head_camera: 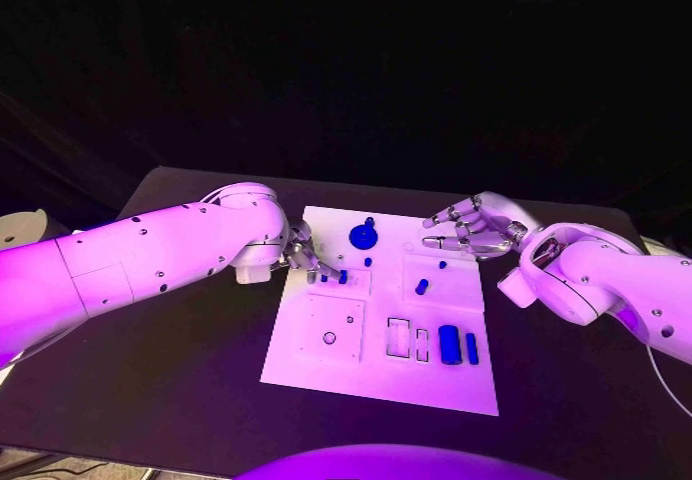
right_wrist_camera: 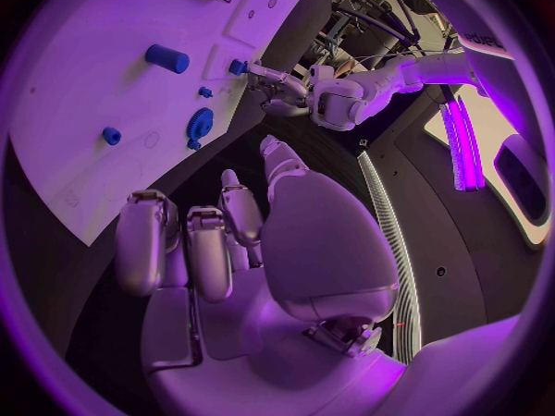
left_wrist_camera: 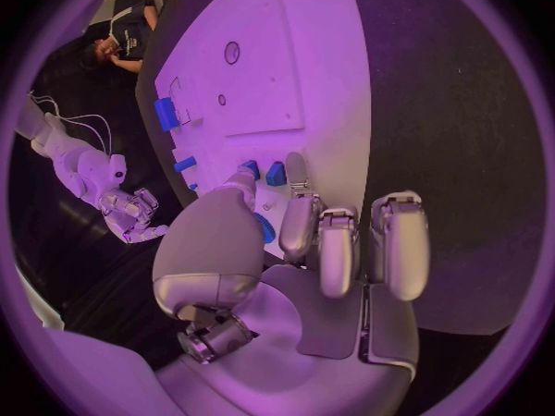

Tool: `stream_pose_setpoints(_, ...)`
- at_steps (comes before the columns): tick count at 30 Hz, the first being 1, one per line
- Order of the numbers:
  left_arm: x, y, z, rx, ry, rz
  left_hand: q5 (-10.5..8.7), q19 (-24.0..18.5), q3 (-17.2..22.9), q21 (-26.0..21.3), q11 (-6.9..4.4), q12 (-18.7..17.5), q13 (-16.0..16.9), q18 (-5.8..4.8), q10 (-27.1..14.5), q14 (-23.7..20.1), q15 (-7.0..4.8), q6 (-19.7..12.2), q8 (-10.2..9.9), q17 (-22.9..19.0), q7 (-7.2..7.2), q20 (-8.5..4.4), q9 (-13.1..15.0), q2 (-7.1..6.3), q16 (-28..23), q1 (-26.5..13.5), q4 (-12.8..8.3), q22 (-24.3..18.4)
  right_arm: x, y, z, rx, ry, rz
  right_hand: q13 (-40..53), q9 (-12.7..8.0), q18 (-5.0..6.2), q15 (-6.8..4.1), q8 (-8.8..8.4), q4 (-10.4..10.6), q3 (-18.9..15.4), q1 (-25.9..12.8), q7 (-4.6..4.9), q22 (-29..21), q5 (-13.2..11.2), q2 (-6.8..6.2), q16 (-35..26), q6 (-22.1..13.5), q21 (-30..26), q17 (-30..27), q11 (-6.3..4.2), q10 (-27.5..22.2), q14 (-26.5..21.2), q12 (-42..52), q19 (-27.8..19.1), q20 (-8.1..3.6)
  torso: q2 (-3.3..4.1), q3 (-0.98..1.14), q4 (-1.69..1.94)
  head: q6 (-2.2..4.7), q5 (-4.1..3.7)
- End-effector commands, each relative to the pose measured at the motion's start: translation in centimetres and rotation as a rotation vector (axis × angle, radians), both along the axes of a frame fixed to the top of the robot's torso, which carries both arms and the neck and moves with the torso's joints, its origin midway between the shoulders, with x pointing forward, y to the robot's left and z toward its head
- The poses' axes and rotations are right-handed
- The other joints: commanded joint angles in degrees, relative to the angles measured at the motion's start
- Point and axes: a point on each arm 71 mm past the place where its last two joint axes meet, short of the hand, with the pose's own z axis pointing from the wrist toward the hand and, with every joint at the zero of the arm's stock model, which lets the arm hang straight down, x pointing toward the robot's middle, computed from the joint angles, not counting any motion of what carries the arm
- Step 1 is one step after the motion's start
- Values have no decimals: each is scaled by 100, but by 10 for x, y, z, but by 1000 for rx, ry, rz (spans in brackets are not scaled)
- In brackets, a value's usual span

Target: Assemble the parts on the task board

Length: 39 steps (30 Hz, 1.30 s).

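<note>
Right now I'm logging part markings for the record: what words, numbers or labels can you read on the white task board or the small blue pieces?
None can be read: the flat white task board shows only outlines and holes.
The small blue pieces, such as the blue gear, carry no visible marking.

The counter [head_camera: 173, 380] was plain black, no pattern on it at all. The task board [head_camera: 433, 385] sitting on it was white, with thin dark outlines drawn around its slots and a couple of small dark circles. The parts were all blue: a round gear-looking piece [head_camera: 364, 237] in a deep blue, a chunky cylinder [head_camera: 450, 345] and a slimmer bar [head_camera: 472, 347] in the same shade, plus a small peg [head_camera: 421, 286]. Both arms were white with little dark dots, and the left hand [head_camera: 300, 252] and right hand [head_camera: 469, 226] were silver.
</note>
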Motion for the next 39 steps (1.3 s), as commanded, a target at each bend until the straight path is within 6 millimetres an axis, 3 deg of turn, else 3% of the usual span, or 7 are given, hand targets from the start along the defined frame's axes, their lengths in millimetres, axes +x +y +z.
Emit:
stream_pose_setpoints(1,0,-1,11,-138,-36,64,176,178,-28,-319,44,-274,-259,133,-186,604,2,-148,-1,1507,39,2,-21,192,18,212,-13,643,-1,1,-1,-3,7,14,-6,9,37,-18,24,-2,-35,-16,-3,-3,21,23,-16,46,-37,1088,-18,8,483,8,-17,-29,-4,4,7,12,-2)
stream_pose_setpoints(8,5,2,33,-356,-153,126,314,-656,-48,-2566,269,-2297,-2205,599,-1598,226,176,-804,-81,417,292,160,-224,236,-829,780,4,-1310,0,1,-2,-4,8,11,-6,9,37,-18,24,-2,-35,-16,-3,-3,21,23,-16,46,-37,1088,-18,8,483,8,-17,-29,-3,4,4,28,-8)
stream_pose_setpoints(16,13,-9,45,-460,-338,26,393,-1190,435,-4771,431,-2811,-2827,915,-2217,-325,316,-1240,-58,-1036,479,292,-509,184,-2237,1819,-181,-3133,0,1,-3,-4,9,11,-11,8,38,-19,22,2,-47,-25,-3,-10,22,30,-21,45,-41,1081,-18,6,482,4,-20,-30,-2,-1,1,51,-42)
stream_pose_setpoints(25,8,-50,36,-377,-503,-314,279,-1332,1946,-5473,654,-4881,-4895,912,-2410,-1198,563,-712,-1404,-2682,718,458,-1973,-625,-3941,3147,-451,-3597,0,2,-3,0,5,12,-10,8,38,-19,22,2,-47,-25,-3,-11,23,33,-22,45,-42,1080,-18,7,482,7,-20,-30,1,-5,-5,83,-125)
stream_pose_setpoints(30,8,-65,30,-288,-570,-387,285,-1152,1876,-5542,706,-5255,-5381,925,-2265,-976,549,-539,-1724,-2604,640,479,-2274,-846,-3787,2947,-435,-3673,0,2,-2,6,-11,-1,-68,6,62,-18,17,-2,-48,-19,-1,-127,28,37,-67,38,-99,1015,-17,-36,465,-77,-75,-31,6,0,-5,99,-159)
stream_pose_setpoints(34,9,-71,25,-244,-601,-397,282,-640,1747,-5361,692,-5460,-5744,906,-2022,-196,504,-281,-1931,-1345,644,447,-2497,-873,-2430,2817,-423,-3607,1,2,-2,8,-17,-9,-93,4,64,-17,13,-4,-47,-12,0,-139,34,49,-79,31,-107,998,-16,-58,460,-114,-81,-31,3,-2,0,104,-174)
stream_pose_setpoints(39,9,-79,18,-203,-596,-430,284,-126,1654,-4010,666,-5663,-6071,695,-1794,152,482,-22,-2107,-495,619,401,-2689,-872,-1522,2813,-475,-2476,1,2,-1,10,-24,-16,-110,3,67,-17,11,-7,-41,-3,2,-156,41,67,-87,28,-116,988,-15,-73,457,-136,-88,-30,1,2,4,100,-179)
